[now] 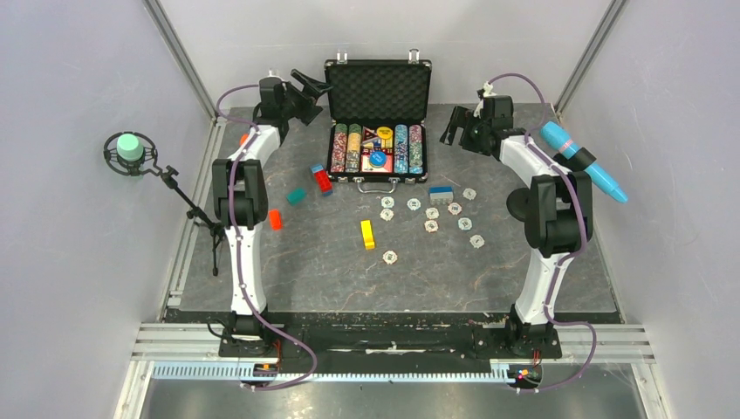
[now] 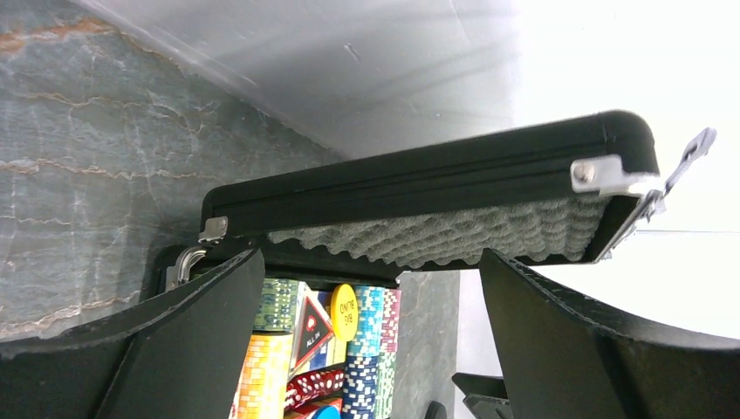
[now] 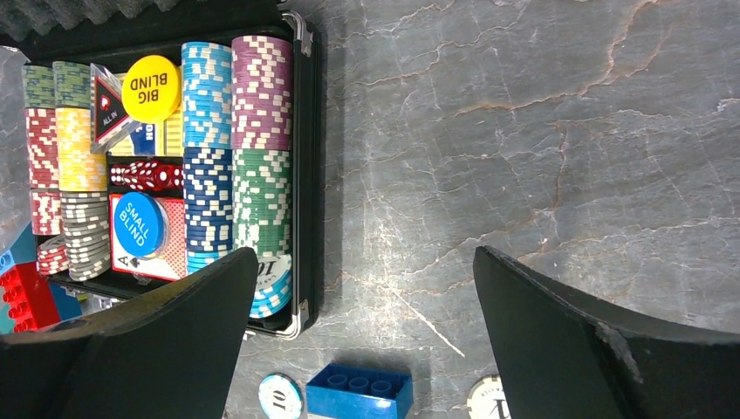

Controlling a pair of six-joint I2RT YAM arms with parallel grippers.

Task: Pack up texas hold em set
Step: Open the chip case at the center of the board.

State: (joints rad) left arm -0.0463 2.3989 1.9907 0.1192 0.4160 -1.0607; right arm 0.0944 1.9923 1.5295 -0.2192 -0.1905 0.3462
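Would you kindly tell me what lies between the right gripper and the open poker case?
Nothing but bare tabletop: the top external view shows the right gripper just right of the case, and the right wrist view shows only marbled surface there.

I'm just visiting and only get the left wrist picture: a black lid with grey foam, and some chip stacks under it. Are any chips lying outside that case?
Observer: Yes. About ten pale round chips lie loose on the table, in front of the open case and towards its right.
Visitor: Is the other arm picking them up?
Observer: No. The right gripper hangs open beside the case's right side, with nothing between its fingers.
Visitor: Anything else lying there?
Observer: A blue brick sits just in front of the case's right corner, next to the chips.
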